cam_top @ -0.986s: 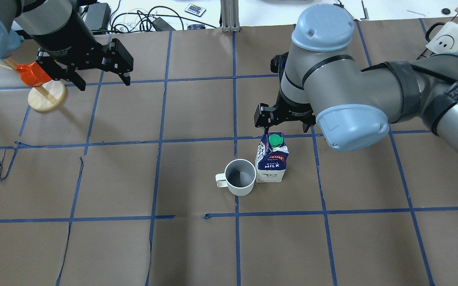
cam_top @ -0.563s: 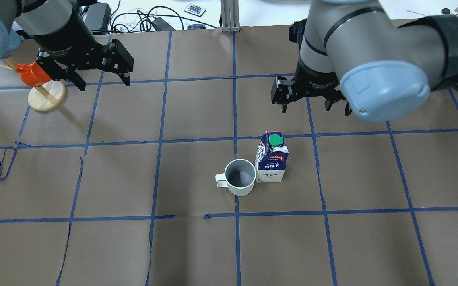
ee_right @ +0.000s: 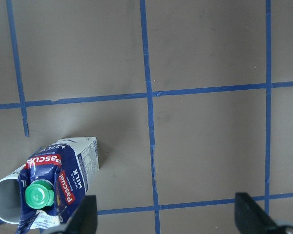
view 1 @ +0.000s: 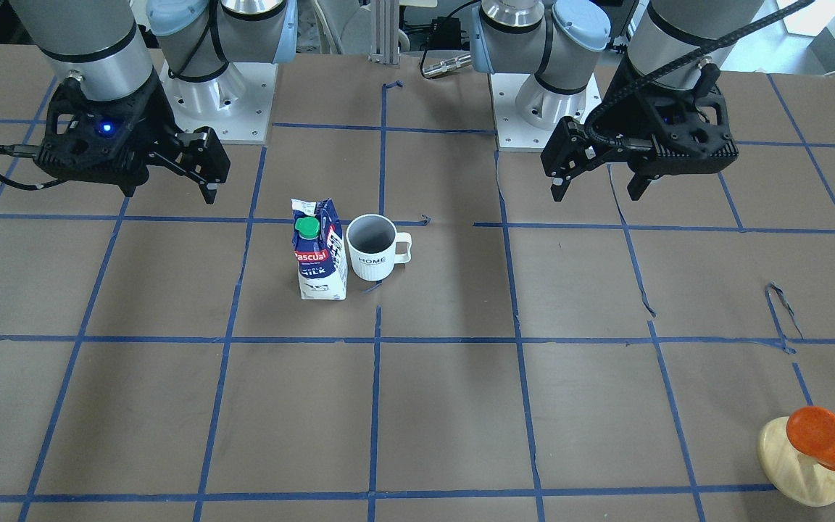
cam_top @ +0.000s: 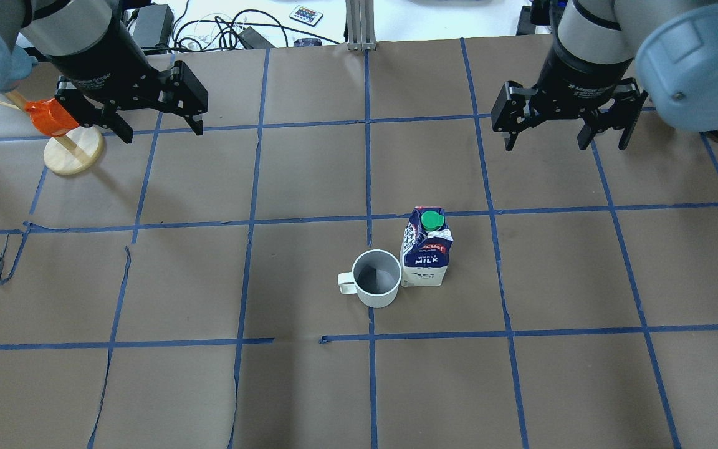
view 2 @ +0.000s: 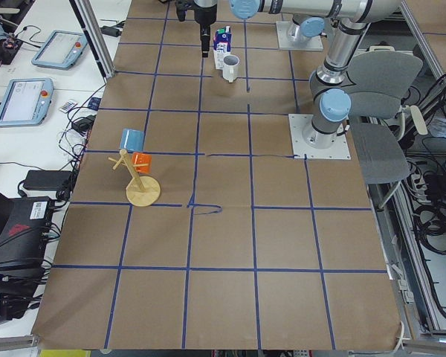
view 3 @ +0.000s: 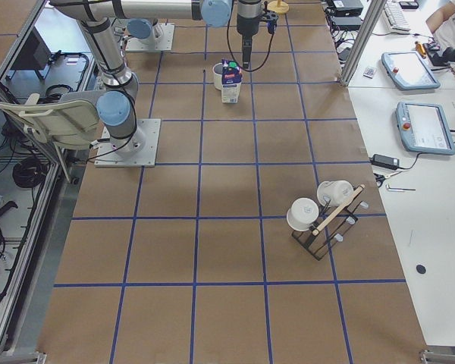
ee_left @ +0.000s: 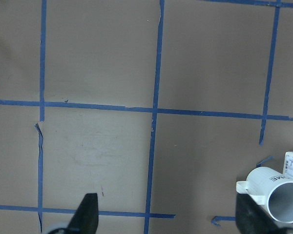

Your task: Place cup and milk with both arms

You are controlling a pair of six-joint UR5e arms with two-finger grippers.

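The white cup (cam_top: pixel 376 279) marked "HOME" (view 1: pixel 372 249) stands upright near the table's middle, handle pointing away from the milk. The blue-and-white milk carton (cam_top: pixel 426 249) with a green cap (view 1: pixel 318 254) stands upright right beside it. My left gripper (cam_top: pixel 162 131) is open and empty, hovering far back on the left; its wrist view shows the cup (ee_left: pixel 283 200) at the lower right. My right gripper (cam_top: pixel 564 144) is open and empty, hovering far back on the right; its wrist view shows the milk (ee_right: pixel 58 180) at the lower left.
An orange object on a pale wooden disc (cam_top: pixel 74 153) stands near the table's far edge, on the left. A rack with white mugs (view 3: pixel 322 216) stands at the table's right end. Cables (cam_top: pixel 222 28) lie beyond the far edge. Blue tape lines grid the brown table paper.
My right arm has drawn away from just above the milk, moving back and to the right, gripper still open. The left arm, cup and milk have not moved.
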